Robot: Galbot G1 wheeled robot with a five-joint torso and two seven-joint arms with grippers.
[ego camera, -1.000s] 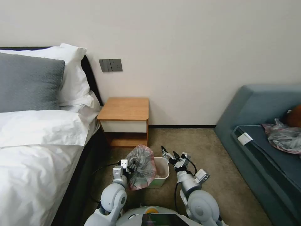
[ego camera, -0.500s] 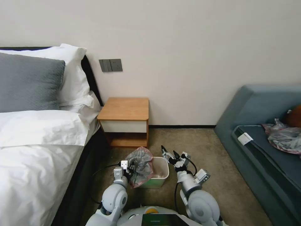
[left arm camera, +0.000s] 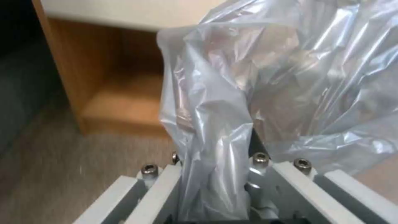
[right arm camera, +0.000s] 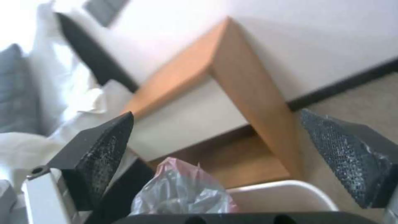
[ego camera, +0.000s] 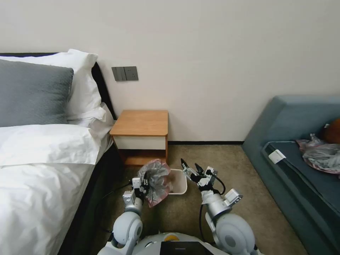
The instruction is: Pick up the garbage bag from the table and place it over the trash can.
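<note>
The left gripper (ego camera: pixel 144 185) fingers clamp the garbage bag (ego camera: pixel 154 180) over the trash can (ego camera: pixel 178 183) left rim; the right gripper (ego camera: pixel 191 168), fingers wide, should pinch the pink rim and spread it rightward.

the garbage bag (ego camera: pixel 154 181) is behind the left gripper (ego camera: pixel 144 185) in the head view, with a dark finger showing against the crumpled plastic. the bag hides the left side of the trash can (ego camera: pixel 178 181), leaving that rim and wall out of sight. in the left wrist view the bag (left arm camera: pixel 265 93) runs off the frame edges, and how far the plastic reaches between the fingers (left arm camera: pixel 159 189) cannot be told. the table (left arm camera: pixel 108 90) there is blurred and cut off. in the right wrist view the trash can (right arm camera: pixel 286 194) is cut by the frame edge and by the dark gripper body; the bag (right arm camera: pixel 182 193) is blurred.
</note>
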